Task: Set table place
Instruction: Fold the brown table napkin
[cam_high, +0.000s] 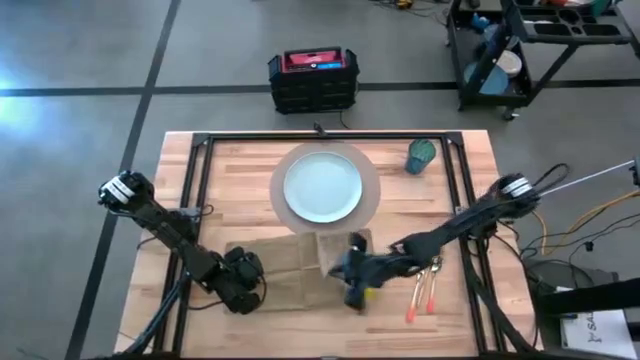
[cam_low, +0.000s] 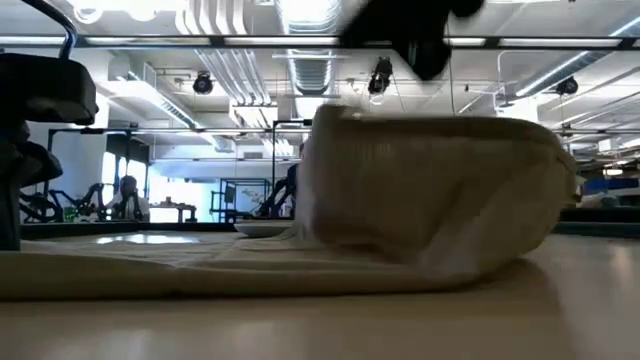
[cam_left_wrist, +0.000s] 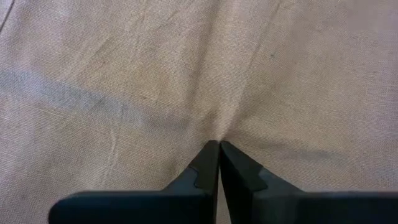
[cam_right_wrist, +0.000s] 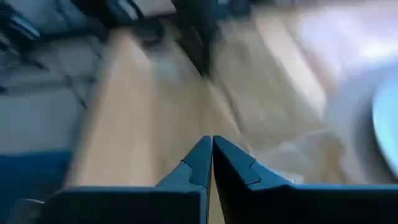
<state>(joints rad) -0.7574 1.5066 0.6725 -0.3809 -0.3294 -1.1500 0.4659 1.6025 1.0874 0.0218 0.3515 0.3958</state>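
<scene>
My left gripper (cam_left_wrist: 219, 144) is pinched shut on the napkin (cam_high: 290, 262), which lies on the table (cam_high: 220, 190) near the front edge. My right gripper (cam_right_wrist: 211, 142) is squeezed shut too, holding up the napkin's other side, so the cloth stands folded over. The plate (cam_high: 322, 186) sits on the round mat (cam_high: 372, 190) behind it. The fork and knife (cam_high: 424, 290) lie to the right. The cup (cam_high: 421, 155) stands near the mat.
</scene>
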